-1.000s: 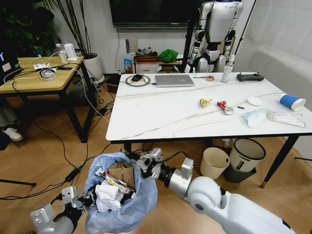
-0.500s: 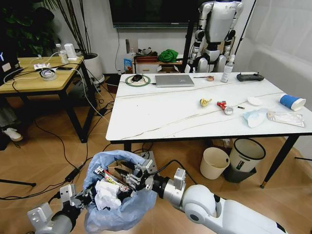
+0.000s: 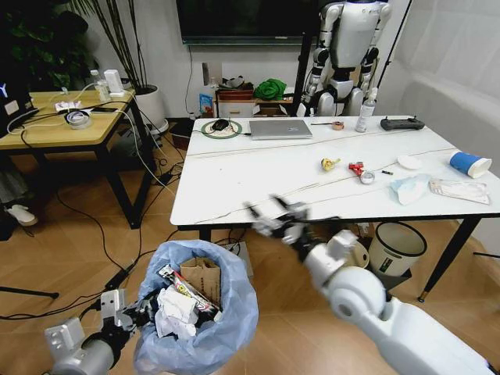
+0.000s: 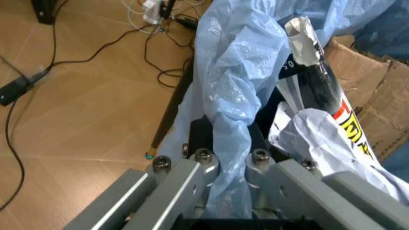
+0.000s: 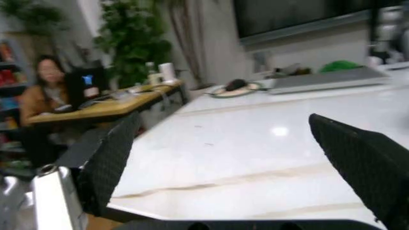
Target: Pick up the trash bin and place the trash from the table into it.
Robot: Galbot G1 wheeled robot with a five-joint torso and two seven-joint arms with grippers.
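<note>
The trash bin (image 3: 195, 316) sits low by the robot's left side, in front of the table (image 3: 258, 183), already stuffed with cardboard and crumpled paper. The left gripper (image 4: 227, 160) has its jaws pinched on the bag's rim — thin, slippery film that looks liable to slide or tear, so the firmer rim beneath seems the safer hold. The right gripper (image 3: 273, 212) hovers at the table's near edge, jaws spread wide and empty; the remaining litter — blue cup (image 3: 469, 164), mask (image 3: 409, 187) — looks light and crushable.
</note>
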